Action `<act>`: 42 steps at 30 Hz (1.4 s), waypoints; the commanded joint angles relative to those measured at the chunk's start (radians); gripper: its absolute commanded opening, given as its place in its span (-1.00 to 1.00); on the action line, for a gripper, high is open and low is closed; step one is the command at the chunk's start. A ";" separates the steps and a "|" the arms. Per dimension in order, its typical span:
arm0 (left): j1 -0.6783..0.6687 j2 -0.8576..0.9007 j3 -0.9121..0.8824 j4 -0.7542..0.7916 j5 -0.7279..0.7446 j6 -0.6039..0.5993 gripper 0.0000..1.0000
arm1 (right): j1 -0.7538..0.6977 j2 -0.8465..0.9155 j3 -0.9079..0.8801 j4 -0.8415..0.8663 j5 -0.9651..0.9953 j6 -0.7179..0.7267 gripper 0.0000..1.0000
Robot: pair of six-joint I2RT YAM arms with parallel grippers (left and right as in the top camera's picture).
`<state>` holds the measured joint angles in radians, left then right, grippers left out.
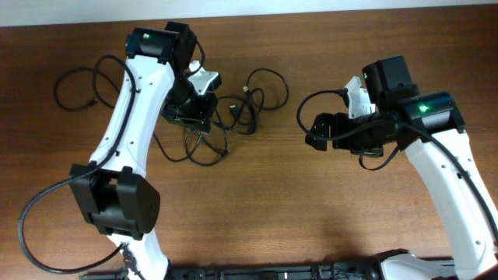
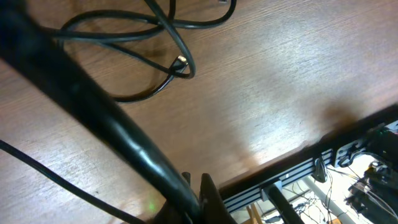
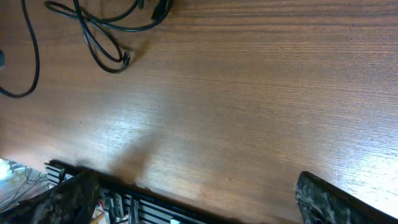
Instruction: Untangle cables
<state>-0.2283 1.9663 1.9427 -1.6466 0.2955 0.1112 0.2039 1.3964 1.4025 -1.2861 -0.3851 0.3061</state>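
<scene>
The cables are thin black cords lying on the brown table. One loop lies at the far left [image 1: 76, 87], several loops in the middle [image 1: 253, 99], and more under the left arm [image 1: 204, 148]. My left gripper [image 1: 193, 118] is up above the tangle. In the left wrist view its jaws [image 2: 198, 198] are shut on a black cable strand [image 2: 106, 118] that runs diagonally up from them. Loose loops with a small plug end [image 2: 180, 62] lie beyond. My right gripper [image 1: 317, 132] is open and empty [image 3: 196, 193] over bare wood, with cable loops [image 3: 93, 37] at that view's top left.
A thin black loop [image 1: 305, 109] curves beside the right gripper. The table's front edge with a metal rail [image 3: 155, 208] shows in both wrist views. The arm bases stand at the front of the table [image 1: 117, 210].
</scene>
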 commanded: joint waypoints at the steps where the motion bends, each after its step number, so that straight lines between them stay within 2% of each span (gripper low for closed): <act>1: 0.002 -0.009 0.023 0.055 -0.015 -0.021 -1.00 | 0.006 0.003 0.003 -0.001 0.005 -0.013 0.96; 3: 0.040 -0.009 0.064 0.168 -0.020 -0.037 -1.00 | 0.006 0.003 0.003 -0.004 0.005 -0.013 0.97; 6: 0.177 -0.009 0.117 0.387 -0.151 -0.225 -1.00 | 0.006 0.003 0.003 -0.013 0.005 -0.013 0.97; 9: 0.336 -0.002 0.116 0.578 -0.175 -0.261 -1.00 | 0.006 0.003 0.003 -0.016 0.006 -0.013 0.97; 11: 0.458 0.014 0.116 0.756 -0.214 -0.394 -1.00 | 0.006 0.003 0.003 -0.012 0.006 -0.013 0.97; 14: 0.549 0.056 0.116 0.912 -0.215 -0.475 -1.00 | 0.006 0.003 0.003 -0.008 0.006 -0.013 0.97; 15: 0.567 0.082 0.116 0.925 -0.215 -0.509 -0.98 | 0.006 0.003 0.003 -0.007 0.006 -0.013 0.97; 19: 0.580 0.167 0.116 0.870 -0.197 -0.515 -1.00 | 0.006 0.003 0.003 -0.004 0.006 -0.012 0.97; 20: 0.580 0.175 0.116 0.860 -0.128 -0.507 -1.00 | 0.006 0.003 0.003 -0.003 0.006 -0.013 0.97; 22: 0.573 0.177 0.116 0.893 0.099 -0.383 -1.00 | 0.006 0.003 0.003 0.008 0.005 -0.012 0.97; 24: 0.550 0.177 0.116 0.898 0.188 -0.334 -1.00 | 0.006 0.003 0.003 0.011 0.005 -0.012 0.96; 29: 0.431 0.177 0.116 0.923 0.187 -0.198 -1.00 | 0.006 0.003 0.003 0.003 0.005 -0.013 0.97; 34: 0.362 0.179 0.116 0.954 0.194 -0.141 -1.00 | 0.006 0.003 0.003 0.004 0.005 -0.013 0.96; 36: 0.362 0.179 0.116 0.941 0.073 -0.162 -1.00 | 0.006 0.003 0.003 -0.001 0.005 -0.013 0.97; 38: 0.391 0.179 0.116 0.882 -0.105 -0.335 -1.00 | 0.006 0.003 0.003 -0.003 0.005 -0.013 0.97; 39: 0.410 0.179 0.116 0.856 -0.140 -0.393 -1.00 | 0.006 0.003 0.003 -0.001 0.006 -0.013 0.97; 41: 0.442 0.179 0.116 0.823 -0.148 -0.414 -1.00 | 0.006 0.003 0.003 0.007 0.006 -0.013 0.97; 42: 0.466 0.179 0.116 0.781 -0.182 -0.485 -1.00 | 0.006 0.003 0.003 0.007 0.006 -0.013 0.97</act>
<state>0.1875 2.1475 2.0506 -0.8165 0.2173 -0.2348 0.2039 1.3979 1.4025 -1.2804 -0.3851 0.3058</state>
